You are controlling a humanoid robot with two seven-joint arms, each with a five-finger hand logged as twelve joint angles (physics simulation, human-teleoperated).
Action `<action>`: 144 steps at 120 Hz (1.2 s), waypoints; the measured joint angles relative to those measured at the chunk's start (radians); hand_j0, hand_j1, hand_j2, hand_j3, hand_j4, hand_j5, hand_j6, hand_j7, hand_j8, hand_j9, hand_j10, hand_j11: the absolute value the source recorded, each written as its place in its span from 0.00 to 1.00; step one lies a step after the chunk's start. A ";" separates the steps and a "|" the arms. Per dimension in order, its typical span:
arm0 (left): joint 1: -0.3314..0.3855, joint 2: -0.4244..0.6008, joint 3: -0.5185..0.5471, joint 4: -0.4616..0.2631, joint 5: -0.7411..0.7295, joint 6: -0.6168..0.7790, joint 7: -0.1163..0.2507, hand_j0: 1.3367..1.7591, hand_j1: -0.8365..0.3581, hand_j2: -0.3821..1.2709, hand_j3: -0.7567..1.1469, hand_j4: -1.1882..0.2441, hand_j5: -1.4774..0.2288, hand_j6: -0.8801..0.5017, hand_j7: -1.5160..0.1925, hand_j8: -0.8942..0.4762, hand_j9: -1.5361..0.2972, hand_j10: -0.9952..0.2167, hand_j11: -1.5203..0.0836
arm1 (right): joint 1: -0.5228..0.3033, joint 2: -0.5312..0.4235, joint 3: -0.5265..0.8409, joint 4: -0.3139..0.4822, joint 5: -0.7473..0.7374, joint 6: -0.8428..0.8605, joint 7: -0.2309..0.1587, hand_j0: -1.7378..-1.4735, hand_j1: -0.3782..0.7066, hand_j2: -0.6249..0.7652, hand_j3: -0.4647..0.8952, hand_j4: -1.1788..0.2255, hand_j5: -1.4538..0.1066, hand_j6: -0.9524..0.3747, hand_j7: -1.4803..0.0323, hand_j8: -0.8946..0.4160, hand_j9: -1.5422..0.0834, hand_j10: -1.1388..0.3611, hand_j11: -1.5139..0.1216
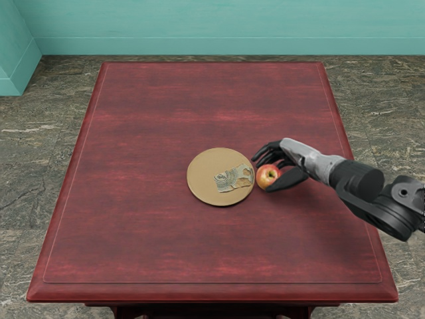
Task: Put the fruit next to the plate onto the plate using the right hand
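Head view shows us a dark red wooden table [166, 119] standing on a stone-patterned floor [40, 146], with a teal wall [199, 26] behind it. We locate a round tan plate [206, 179] slightly right of the table's centre; a crumpled banknote lies on its right half. We find the apple [267, 176], red with a yellow patch, just beside the plate's right rim and outside the plate. The right arm [372, 193] enters from the picture's right edge and reaches left over the table. The right hand [282, 167] is wrapped around the apple: the dark fingers [265, 153] curl over its far side and the thumb [292, 181] closes against its near side, so we record the hand as grasping the apple. From this angle we cannot tell whether the apple rests on the table or is raised slightly off it.
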 joint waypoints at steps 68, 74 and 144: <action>0.000 0.000 0.000 0.000 0.000 0.000 0.000 0.76 0.99 0.23 0.40 0.82 0.86 0.63 0.88 0.65 0.83 0.82 0.94 | 0.015 0.112 0.046 0.001 -0.001 -0.012 -0.097 0.30 0.56 0.50 0.34 0.47 0.49 0.33 0.53 0.39 0.53 0.45 0.51; 0.000 0.000 0.000 0.000 0.000 0.000 0.000 0.76 0.99 0.23 0.40 0.82 0.86 0.63 0.88 0.65 0.83 0.82 0.94 | 0.017 0.127 0.050 0.001 -0.002 -0.020 -0.106 0.30 0.55 0.50 0.34 0.47 0.49 0.33 0.53 0.39 0.53 0.45 0.51; 0.000 0.000 0.000 0.000 0.000 0.000 0.000 0.76 0.99 0.23 0.40 0.82 0.86 0.63 0.88 0.65 0.83 0.82 0.94 | -0.029 0.247 0.044 -0.012 -0.046 -0.242 -0.116 0.30 0.54 0.45 0.34 0.49 0.52 0.35 0.55 0.38 0.55 0.44 0.53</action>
